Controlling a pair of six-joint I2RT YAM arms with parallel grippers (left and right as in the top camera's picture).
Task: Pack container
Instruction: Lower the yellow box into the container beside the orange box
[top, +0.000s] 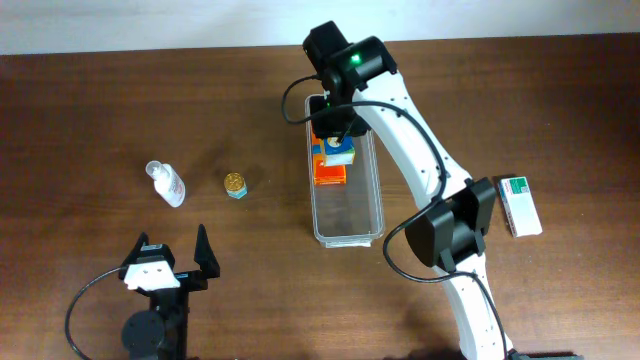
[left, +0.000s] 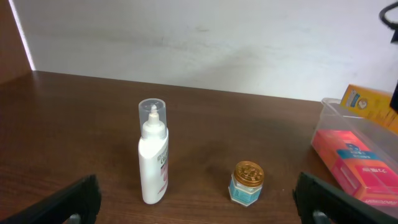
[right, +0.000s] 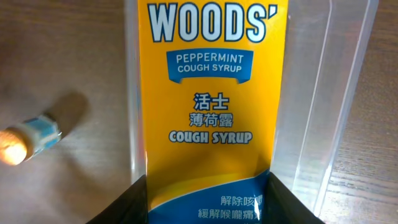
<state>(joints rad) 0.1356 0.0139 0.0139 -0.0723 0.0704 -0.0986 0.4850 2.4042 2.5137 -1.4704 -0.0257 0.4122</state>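
The clear plastic container (top: 347, 218) lies lengthwise in the middle of the table. At its far end my right gripper (top: 331, 128) is shut on a yellow and blue cough syrup box (top: 339, 152), held over an orange-red box (top: 329, 173) inside. In the right wrist view the cough syrup box (right: 211, 93) fills the gap between my black fingers (right: 121, 205), with the container wall (right: 323, 93) beside it. My left gripper (top: 172, 242) stands open near the table's front left. It is empty in the left wrist view (left: 199, 205).
A white bottle (top: 166, 183) with a clear cap and a small gold-lidded jar (top: 235, 185) sit left of the container; both show ahead of the left gripper, the bottle (left: 153, 158) and the jar (left: 247, 182). A white and green box (top: 520, 203) lies at the right.
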